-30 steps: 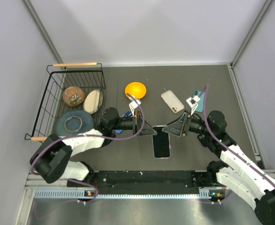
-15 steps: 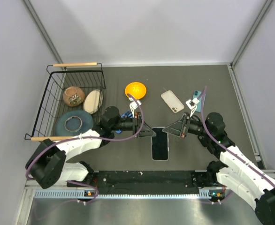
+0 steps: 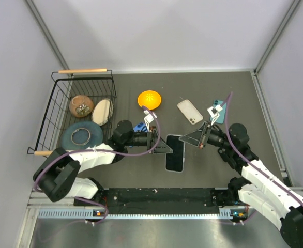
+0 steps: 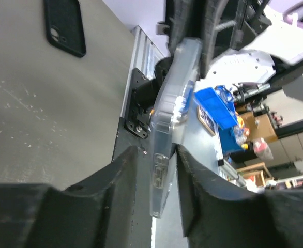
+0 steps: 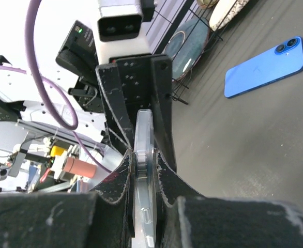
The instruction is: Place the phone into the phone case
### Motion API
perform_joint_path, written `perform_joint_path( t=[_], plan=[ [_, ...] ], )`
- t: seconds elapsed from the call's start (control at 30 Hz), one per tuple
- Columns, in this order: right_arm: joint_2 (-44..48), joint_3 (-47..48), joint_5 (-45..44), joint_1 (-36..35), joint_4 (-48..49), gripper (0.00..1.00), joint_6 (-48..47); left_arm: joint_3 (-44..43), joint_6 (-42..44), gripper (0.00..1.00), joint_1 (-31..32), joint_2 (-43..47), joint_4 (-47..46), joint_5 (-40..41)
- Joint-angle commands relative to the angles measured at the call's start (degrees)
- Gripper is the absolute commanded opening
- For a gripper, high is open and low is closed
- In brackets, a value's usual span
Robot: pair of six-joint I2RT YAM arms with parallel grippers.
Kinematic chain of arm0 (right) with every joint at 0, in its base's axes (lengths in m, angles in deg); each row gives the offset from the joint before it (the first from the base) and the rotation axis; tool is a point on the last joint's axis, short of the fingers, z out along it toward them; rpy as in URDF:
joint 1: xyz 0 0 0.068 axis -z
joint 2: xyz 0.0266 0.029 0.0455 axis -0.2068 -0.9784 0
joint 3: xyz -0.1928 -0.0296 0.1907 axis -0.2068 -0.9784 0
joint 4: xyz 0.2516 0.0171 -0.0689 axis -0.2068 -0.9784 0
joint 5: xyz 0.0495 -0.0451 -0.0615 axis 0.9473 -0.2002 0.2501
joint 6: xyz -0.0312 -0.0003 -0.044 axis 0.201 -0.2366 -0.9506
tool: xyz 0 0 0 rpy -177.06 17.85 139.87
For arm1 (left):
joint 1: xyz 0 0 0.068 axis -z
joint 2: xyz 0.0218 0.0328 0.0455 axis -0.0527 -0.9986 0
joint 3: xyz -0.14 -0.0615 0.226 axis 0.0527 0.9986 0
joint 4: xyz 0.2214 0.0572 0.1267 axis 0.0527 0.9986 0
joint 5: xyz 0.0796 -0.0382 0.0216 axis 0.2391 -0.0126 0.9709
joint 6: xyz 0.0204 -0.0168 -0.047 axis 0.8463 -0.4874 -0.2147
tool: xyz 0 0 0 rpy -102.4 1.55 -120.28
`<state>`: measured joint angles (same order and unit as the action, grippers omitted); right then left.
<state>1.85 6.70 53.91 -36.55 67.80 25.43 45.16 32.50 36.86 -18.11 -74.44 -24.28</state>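
The phone (image 3: pixel 175 155) shows its glossy black screen face-up between the two arms, with a pale clear rim around it. In the left wrist view the transparent phone case (image 4: pixel 175 93) stands edge-on between the fingers of my left gripper (image 4: pixel 156 150). That gripper is open: a gap shows on its left side, and the case lies close against the right finger. My right gripper (image 5: pixel 144 155) is shut on the case's (image 5: pixel 144 129) other end, both pads pressed to its faces. From above, the left gripper (image 3: pixel 164 145) and right gripper (image 3: pixel 187 140) flank the phone's far end.
A blue phone (image 5: pixel 265 67) lies flat on the table near the left arm (image 3: pixel 138 127). A beige-backed phone (image 3: pixel 190 111) and a teal one (image 3: pixel 220 111) lie at the back right. An orange bowl (image 3: pixel 149 98) sits mid-back. A wire basket (image 3: pixel 63 85) with dishes stands at left.
My left gripper's jaws have parted and no longer clamp the case. The phone has shifted slightly left and back. The right gripper keeps its grip.
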Motion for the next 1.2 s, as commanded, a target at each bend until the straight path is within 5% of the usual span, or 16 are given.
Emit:
perform_joint_path(
  t=[0.0,0.17,0.3,0.53,0.73,0.83,0.87,0.97,1.17],
  plan=[
    [-0.5,2.9,0.2,-0.2,8.5,0.02,3.8,0.7,-3.1,0.31,0.6,-1.6,-9.7,-1.9],
    [0.8,0.4,2.7,-0.1,6.5,0.4,1.0,0.1,-3.7,0.0,0.6,-0.7,-9.4,-0.8],
    [1.9,-3.7,5.8,-0.2,7.9,0.55,-0.4,-1.2,-4.4,0.0,0.6,0.2,-8.8,0.0],
    [1.9,-9.4,5.4,-0.3,10.9,0.47,-0.5,-4.1,-4.5,0.0,0.6,0.2,-6.9,1.7],
    [1.4,-10.8,4.0,-0.3,13.9,0.15,0.7,-5.7,-1.4,0.01,0.6,-0.2,-1.6,3.1],
    [0.6,-10.7,2.8,-0.2,15.1,0.02,1.8,-6.4,0.0,0.14,0.6,0.3,-0.3,3.5],
    [0.6,-10.5,2.4,-0.2,14.2,0.0,1.6,-6.6,1.7,0.34,0.6,0.8,3.2,4.0],
    [1.0,-10.3,0.5,-0.2,13.3,0.0,1.7,-8.4,8.1,0.58,0.6,3.9,13.9,8.1],
    [-2.1,-7.4,-3.0,-0.2,6.4,0.0,-2.8,-12.7,20.4,0.86,0.6,12.7,32.3,21.1]
  ],
)
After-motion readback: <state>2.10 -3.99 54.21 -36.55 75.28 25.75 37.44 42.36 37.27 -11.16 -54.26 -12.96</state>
